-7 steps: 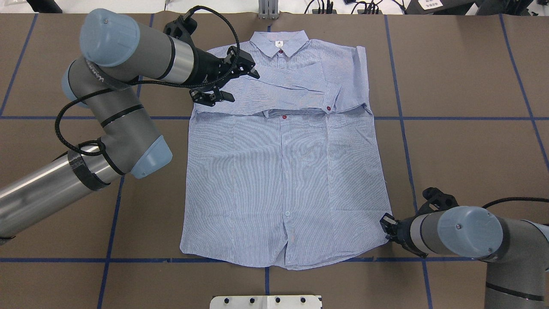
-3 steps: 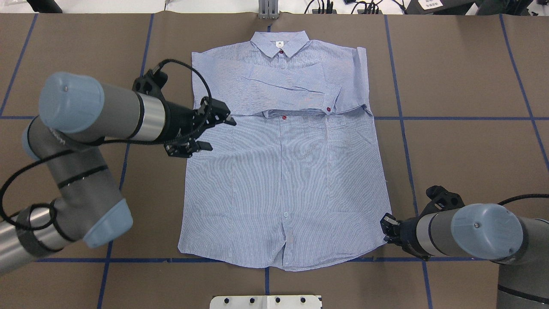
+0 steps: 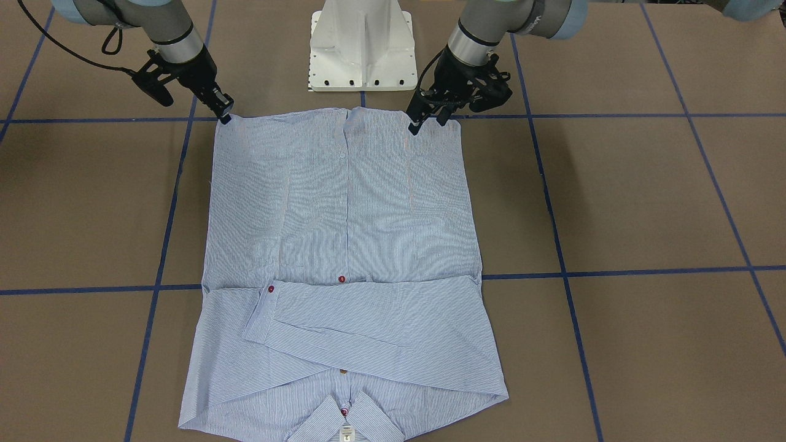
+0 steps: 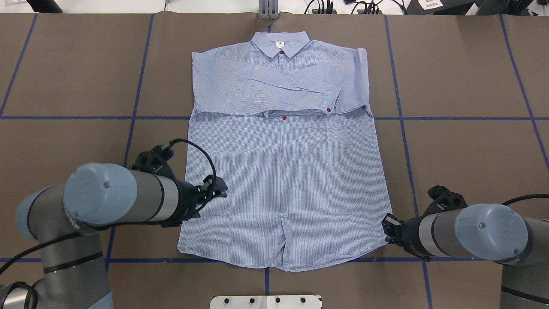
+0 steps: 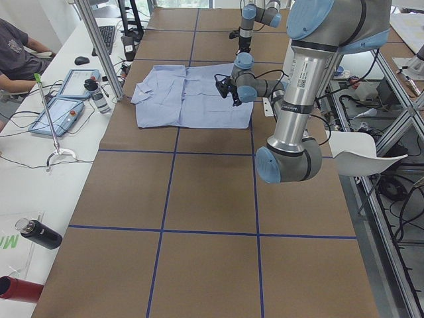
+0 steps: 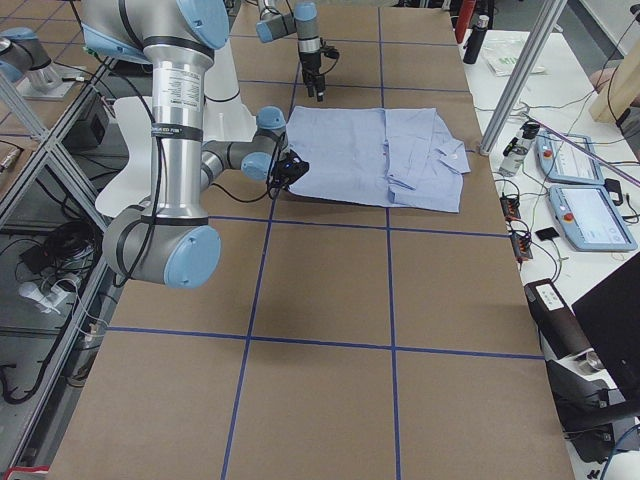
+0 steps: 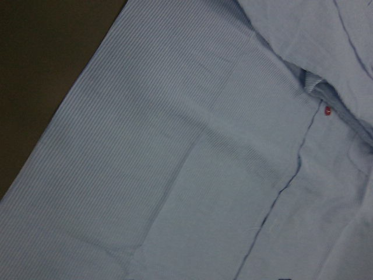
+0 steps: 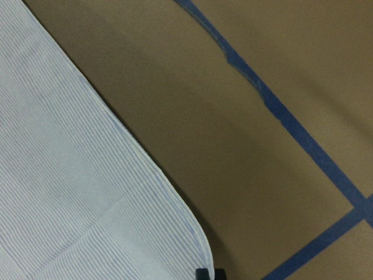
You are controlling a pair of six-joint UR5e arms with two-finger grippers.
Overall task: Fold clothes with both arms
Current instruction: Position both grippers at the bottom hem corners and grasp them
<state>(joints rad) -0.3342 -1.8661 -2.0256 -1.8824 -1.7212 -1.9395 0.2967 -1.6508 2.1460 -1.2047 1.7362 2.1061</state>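
Note:
The light blue striped shirt (image 4: 283,171) lies flat and face up on the brown table, collar at the far side, with both sleeves folded across the chest. My left gripper (image 4: 206,201) hovers open over the shirt's left side panel, a little above the hem corner; its wrist view shows mostly shirt cloth (image 7: 175,146). My right gripper (image 4: 387,228) sits low at the hem's right corner and looks shut on it. In the front-facing view the right gripper (image 3: 224,116) tapers to that corner, and the left gripper (image 3: 430,120) stands spread over the hem.
The white pedestal base (image 3: 361,43) stands just behind the hem. Blue tape lines (image 4: 403,118) grid the brown table cover. A bench along the far side holds tablets (image 5: 63,112) and bottles, and a seated person (image 5: 16,53) is beside it.
My left arm has swept from the shirt's shoulder back along its left edge to near the hem, gripper still open. The right gripper has stayed at the hem corner.

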